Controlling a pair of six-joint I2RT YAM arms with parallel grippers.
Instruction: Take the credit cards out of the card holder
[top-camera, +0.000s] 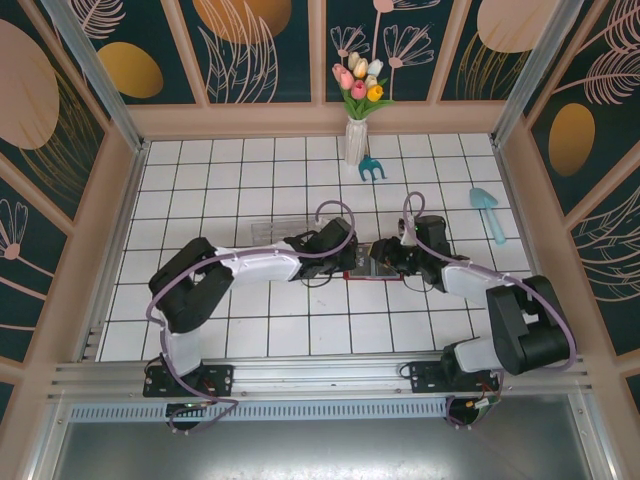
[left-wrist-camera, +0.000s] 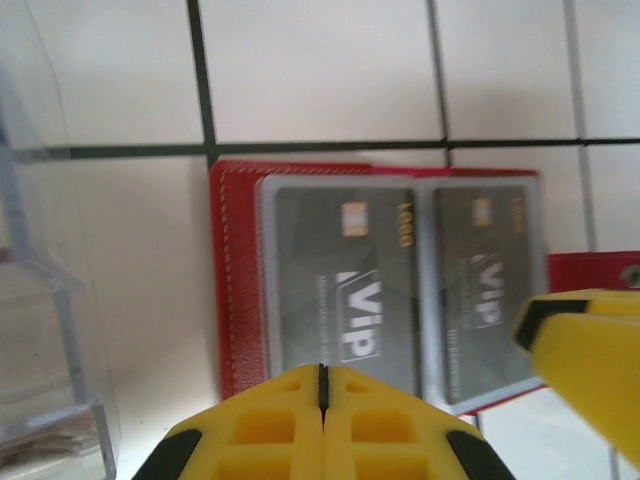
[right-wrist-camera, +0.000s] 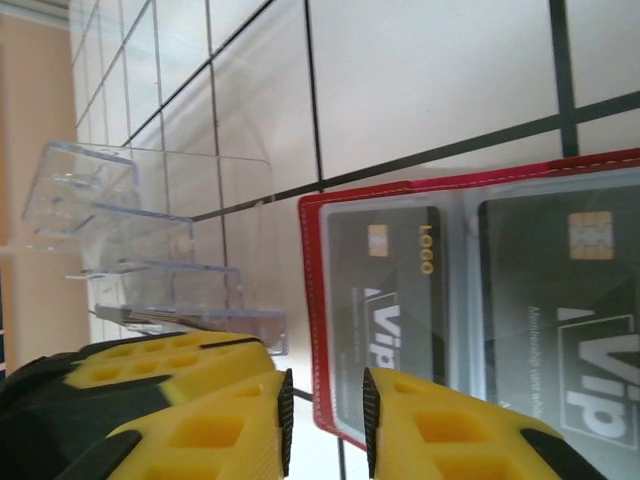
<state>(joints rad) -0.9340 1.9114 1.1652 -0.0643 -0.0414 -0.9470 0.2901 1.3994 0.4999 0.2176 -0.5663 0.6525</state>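
Farthest left, a clear plastic tiered box (left-wrist-camera: 45, 300) stands just beside the flat red folding card holder (left-wrist-camera: 235, 290). The holder lies open on the white tiled table (left-wrist-camera: 320, 70) between the two arms, and its long axis runs across from one gripper to the other. The left gripper (left-wrist-camera: 322, 378) has its yellow fingers nearly closed, with the tips at the holder's near edge. Straight ahead of it, two dark grey credit cards (left-wrist-camera: 345, 270) sit side by side in clear pockets, their long sides pointing away from the tips. Further right, the right gripper (right-wrist-camera: 325, 405) hovers over the holder's red border beside an end card, its fingers a narrow gap apart and holding nothing. By my judgement the right gripper is better placed to pinch a card, while the left suits pinning the holder down.
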